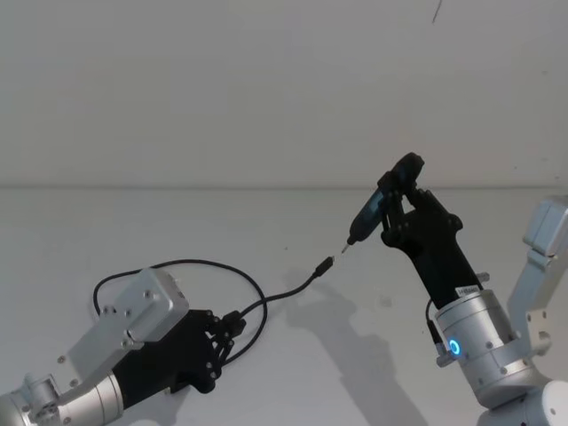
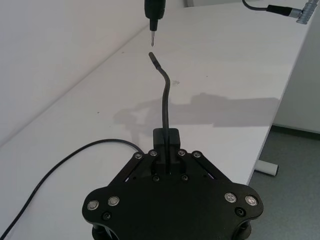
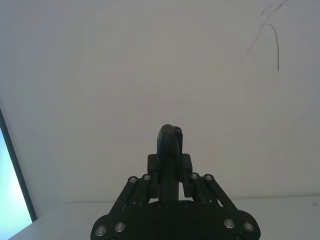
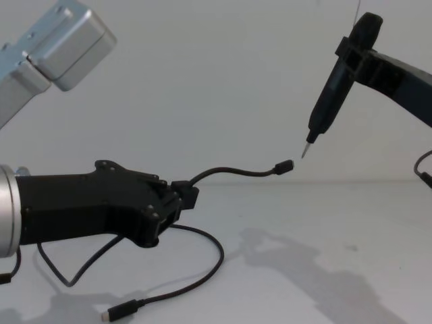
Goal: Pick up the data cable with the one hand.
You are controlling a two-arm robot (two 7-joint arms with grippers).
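- The white tabletop (image 1: 177,231) carries little besides the data cable (image 4: 202,280), whose slack lies in a loop beside and under the left arm; one flat plug rests on the surface at the near edge in the chest view.
- A slim black pen-shaped tool (image 4: 331,91) with a metal tip hangs in the air, its tip just beside the cable's raised plug but not touching it.
- A short wire with a silver barrel connector (image 2: 292,12) shows at the far corner in the left wrist view.
- The left tool (image 4: 183,194) is low over the tabletop, reaching forward nearly level, and is pressed together on the data cable close to its free end.
- From that pinch the cable rises in a curve, ending with its other plug lifted clear of the tabletop and pointing toward the pen's tip.
- The right tool (image 1: 397,209) stands raised on a steeply tilted forearm, pinching the pen-shaped tool, which slants down toward the left.
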